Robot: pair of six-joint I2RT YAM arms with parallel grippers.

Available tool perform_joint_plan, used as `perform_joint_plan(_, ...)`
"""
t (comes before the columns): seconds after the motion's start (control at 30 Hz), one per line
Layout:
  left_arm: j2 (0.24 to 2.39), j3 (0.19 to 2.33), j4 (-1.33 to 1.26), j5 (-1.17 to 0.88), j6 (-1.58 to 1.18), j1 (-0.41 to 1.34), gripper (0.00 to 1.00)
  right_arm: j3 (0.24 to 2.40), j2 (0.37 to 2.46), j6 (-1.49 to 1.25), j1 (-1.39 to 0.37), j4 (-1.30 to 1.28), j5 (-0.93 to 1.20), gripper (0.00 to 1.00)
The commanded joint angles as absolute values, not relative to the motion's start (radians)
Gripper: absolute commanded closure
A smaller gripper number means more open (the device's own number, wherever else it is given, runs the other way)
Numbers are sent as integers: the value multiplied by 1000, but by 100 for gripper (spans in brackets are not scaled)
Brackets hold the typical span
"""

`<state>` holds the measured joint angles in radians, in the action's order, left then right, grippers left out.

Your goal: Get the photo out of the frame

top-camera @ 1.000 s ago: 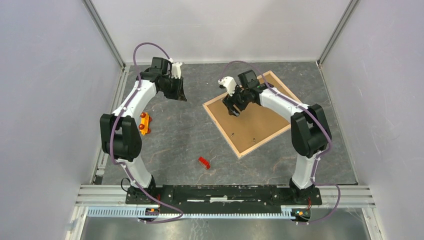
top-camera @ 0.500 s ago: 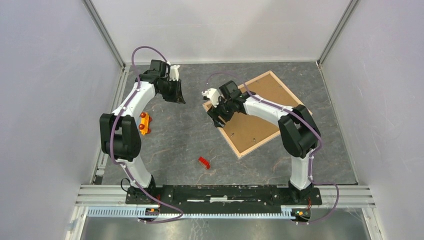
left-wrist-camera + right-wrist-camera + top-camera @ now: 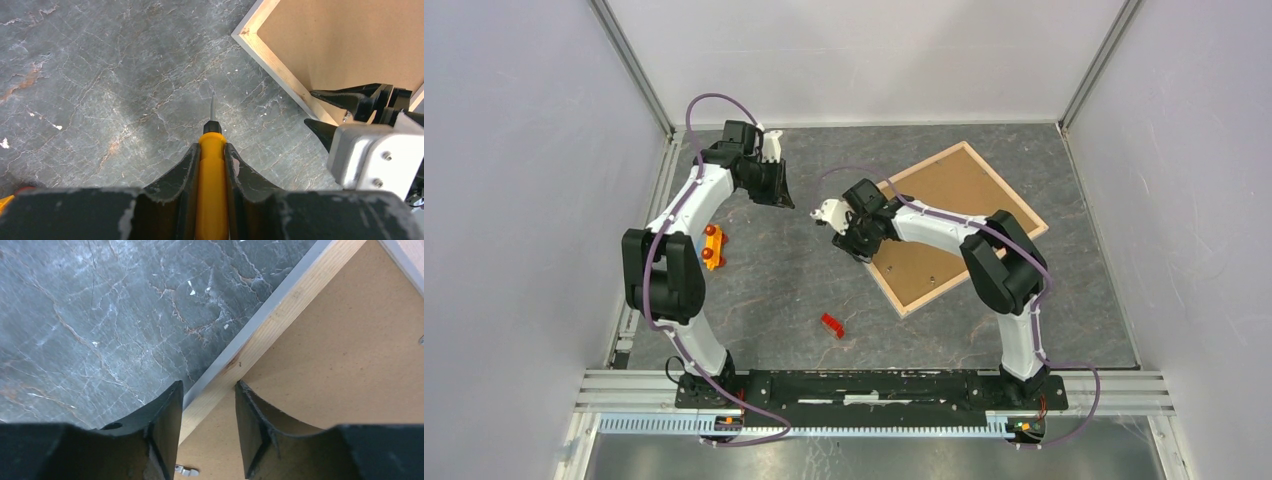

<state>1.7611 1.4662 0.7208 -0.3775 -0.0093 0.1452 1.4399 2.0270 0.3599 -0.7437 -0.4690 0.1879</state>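
Straddling the left edge of the frame [image 3: 260, 335] with spread right fingers [image 3: 162, 415], for gripping. Pinching yellow screwdriver [image 3: 211, 170] in left fingers [image 3: 182, 175], for prying. Concealing the photo beneath backing board [image 3: 340, 350], right of centre.

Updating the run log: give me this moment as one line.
left claw: shut on screwdriver | right claw: open astride frame edge | backing board: in frame
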Motion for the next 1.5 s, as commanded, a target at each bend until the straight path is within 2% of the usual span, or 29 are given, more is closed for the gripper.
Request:
perform_joint_plan(0.0, 1715, 1483, 679, -410, -45, 137, 98, 1419, 2059, 510, -814, -542, 187, 55)
perform_joint_plan(0.17, 1720, 1484, 677, -413, -46, 135, 98, 1346, 2021, 662, -817, -589, 225, 63)
perform_joint_plan(0.27, 1724, 1489, 678, -415, -46, 134, 98, 1292, 1983, 769, -817, -625, 255, 74)
perform_joint_plan(0.57, 1738, 1506, 677, -422, -45, 134, 98, 1066, 1805, 1072, -816, -709, 314, 75)
perform_joint_plan(0.87, 1748, 1516, 686, -450, -25, 135, 98, 905, 1641, 1296, -787, -756, 259, 76)
perform_joint_plan(0.93, 1745, 1516, 687, -448, -11, 138, 98, 891, 1596, 1290, -778, -739, 254, 73)
perform_joint_plan(1.1, 1742, 1522, 705, -451, 58, 156, 98, 964, 1520, 1108, -682, -711, 332, 58)
perform_joint_plan(1.3, 1734, 1530, 760, -408, 228, 265, 98, 1081, 1480, 798, -429, -667, 474, 36)
perform_joint_plan(1.47, 1733, 1527, 779, -338, 352, 394, 98, 1064, 1461, 534, -200, -516, 492, 27)
